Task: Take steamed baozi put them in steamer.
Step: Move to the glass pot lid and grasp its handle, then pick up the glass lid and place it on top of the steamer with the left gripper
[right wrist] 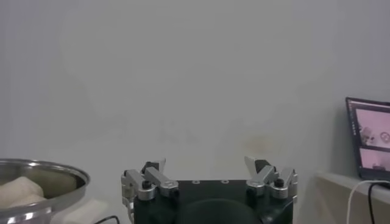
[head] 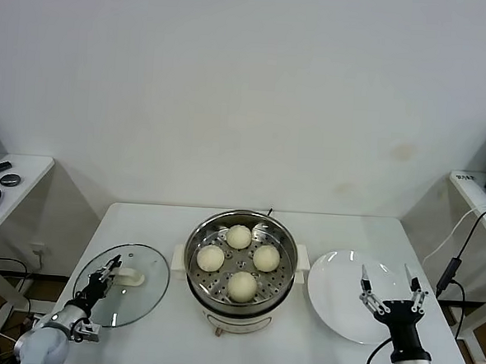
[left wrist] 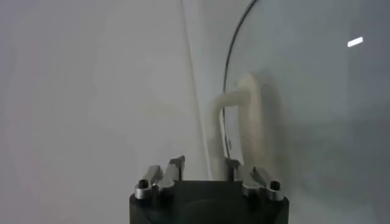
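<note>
Several creamy-white baozi [head: 239, 237] sit on the perforated tray inside the shiny steel steamer [head: 280, 277] at the table's middle. The steamer's rim [right wrist: 46, 173] and one baozi [right wrist: 17, 189] also show in the right wrist view. My right gripper [head: 393, 283] is open and empty, raised over the near part of a bare white plate [head: 335, 296]; its jaws [right wrist: 205, 163] stand wide apart. My left gripper [head: 107, 270] is half open and closing on the handle of the glass lid [head: 141, 295]. Its fingers [left wrist: 204, 161] are on either side of the lid's white handle [left wrist: 250, 115].
The glass lid lies flat on the white table [head: 141, 225], left of the steamer. The plate lies right of the steamer. A side desk with a mouse [head: 10, 179] stands far left. A cable [head: 462, 245] and another desk are at the far right.
</note>
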### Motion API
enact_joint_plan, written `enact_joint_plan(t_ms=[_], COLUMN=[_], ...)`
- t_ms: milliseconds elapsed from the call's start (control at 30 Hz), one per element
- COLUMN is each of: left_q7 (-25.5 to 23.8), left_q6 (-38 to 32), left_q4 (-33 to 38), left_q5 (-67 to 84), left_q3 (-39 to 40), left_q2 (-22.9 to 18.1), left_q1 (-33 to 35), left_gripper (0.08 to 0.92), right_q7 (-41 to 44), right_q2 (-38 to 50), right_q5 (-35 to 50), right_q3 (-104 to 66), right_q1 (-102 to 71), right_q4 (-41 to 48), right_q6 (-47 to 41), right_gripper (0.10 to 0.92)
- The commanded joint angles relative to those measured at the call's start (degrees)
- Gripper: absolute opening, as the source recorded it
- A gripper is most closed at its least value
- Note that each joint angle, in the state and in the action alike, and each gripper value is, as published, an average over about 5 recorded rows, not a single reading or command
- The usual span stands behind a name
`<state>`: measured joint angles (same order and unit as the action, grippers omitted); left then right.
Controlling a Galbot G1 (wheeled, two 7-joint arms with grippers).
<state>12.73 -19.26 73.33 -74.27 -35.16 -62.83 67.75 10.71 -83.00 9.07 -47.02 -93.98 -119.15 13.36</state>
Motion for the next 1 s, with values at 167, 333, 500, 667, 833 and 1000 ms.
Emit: enact_joint_plan(t_ms=[167, 333, 500, 667, 833, 1000], left_q7=[3.30, 3.06, -2.90, -10.27, -14.24, -15.52], left_q6=[2.83, 8.65, 19.59, 28.67, 38.47, 45.41], left_q4=[9.06, 21.32, 37.22, 49.50, 58.41, 58.35], left_q5=[5.18, 10.40, 18.91, 24.96, 32.41, 33.72], left_q3=[-1.02, -4.11, -8.66, -12.61, -7.11, 6.40], left_q2=[1.03, 2.47, 5.10, 7.69, 11.61, 14.82], left_q1=[5.79, 14.85, 24.23, 27.51, 23.95, 14.10], left_gripper=[0.194, 0.173, 0.173, 0.173, 0.173, 0.173], right_q7=[0.08, 0.20, 1.21, 2.72, 3.85, 4.95], right_q2=[0.92, 2.59, 5.45, 7.45, 7.31, 5.70], right_q5=[0.35, 1.81, 4.92, 7.42, 6.68, 2.25], right_q3=[0.76, 0.84, 1.12, 1.96, 3.10, 4.74], right_q1=[-0.14, -0.10, -0.65, -1.54, -1.72, -0.77], right_q4=[0.65, 2.12, 4.35, 5.92, 7.76, 9.82], right_q6=[-0.99, -2.01, -4.21, -6.65, -8.07, -8.40], right_gripper=[0.823, 0.823, 0.823, 0.823, 0.823, 0.823])
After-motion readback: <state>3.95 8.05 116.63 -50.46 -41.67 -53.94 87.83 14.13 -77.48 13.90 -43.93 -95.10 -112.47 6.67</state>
